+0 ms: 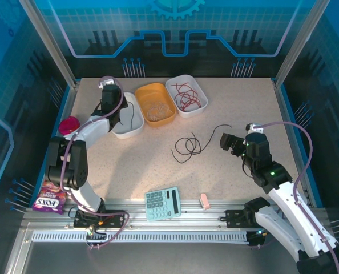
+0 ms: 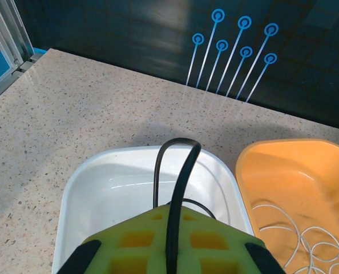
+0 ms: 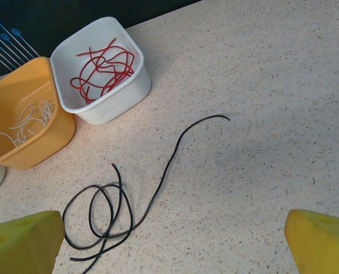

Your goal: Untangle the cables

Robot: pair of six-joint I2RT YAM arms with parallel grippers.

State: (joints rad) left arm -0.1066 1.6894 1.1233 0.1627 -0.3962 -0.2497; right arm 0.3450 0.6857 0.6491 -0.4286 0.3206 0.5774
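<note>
Bench (image 1: 135, 171): speckled beige stone-look top, blue trim on the side edges. Past the left jaws, a dark glossy back wall (image 2: 129, 40) printed with pale blue circuit-pin graphics (image 2: 232, 51). Silver frame post (image 2: 7, 34) off to their left. Side panels (image 1: 9, 85) are blue and gridded. Behind the right jaws, at the near edge, lies a slotted aluminium rail (image 1: 158, 235). Light is even, with soft shadows on the bench.

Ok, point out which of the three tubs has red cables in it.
The white rectangular plastic tub at the right end of the row, holding thin red cables; the orange plastic tub has whitish cables, the other white tub a black cable.
</note>
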